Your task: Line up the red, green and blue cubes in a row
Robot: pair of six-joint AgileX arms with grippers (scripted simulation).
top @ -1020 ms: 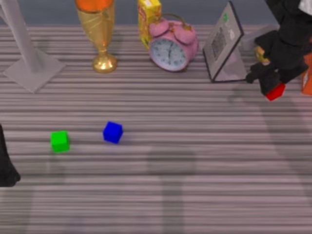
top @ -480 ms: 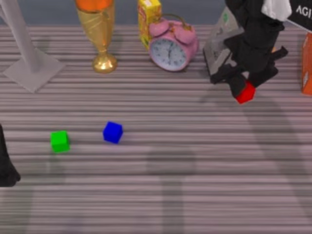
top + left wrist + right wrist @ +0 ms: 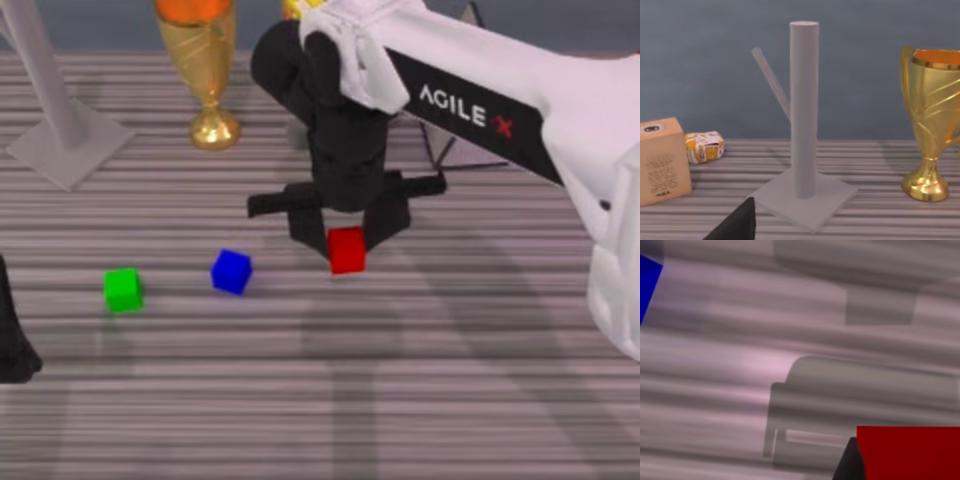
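The right claw grips the red cube above the middle of the striped tabletop. The blue cube lies at its 9 o'clock, the green cube beyond that. The left claw sits parked at the left edge; I cannot tell its state.
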